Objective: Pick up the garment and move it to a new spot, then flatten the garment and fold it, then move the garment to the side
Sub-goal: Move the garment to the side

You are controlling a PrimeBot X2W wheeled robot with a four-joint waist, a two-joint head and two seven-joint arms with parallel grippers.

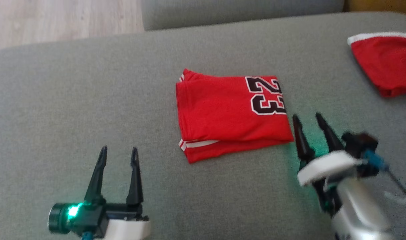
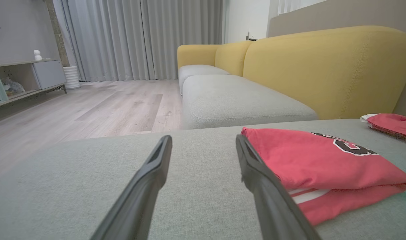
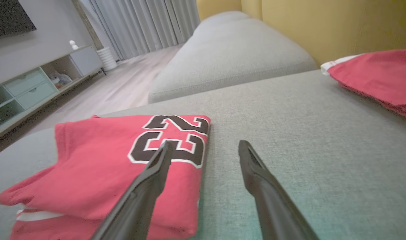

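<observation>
- Your right gripper (image 1: 307, 116) sits at about 4 o'clock from the garment (image 1: 229, 113). Its two dark fingers are spread apart with nothing between them. The tips point toward 11 o'clock, just beside the cloth's near right corner.
- In the right wrist view, one finger lies across the black "23". You cannot tell whether it touches the fabric.
- Your left gripper (image 1: 119, 149) rests at about 7 o'clock from the garment, apart from it. Its fingers are also parted and empty, and they point toward 12 o'clock. A green light glows on its wrist.
- You see the garment folded into a rough rectangle, lying flat in the middle of the grey cushion (image 1: 89, 100). The number is at its right end, and white-striped edges show at its left side.
- A second red cloth (image 1: 386, 63) with white trim lies at 2 o'clock, well apart from the garment.
- At 12 o'clock there is another grey seat (image 2: 236, 100), with a yellow backrest (image 2: 322, 66) behind it. Pale wood floor (image 1: 56, 20) shows at 10 o'clock.
</observation>
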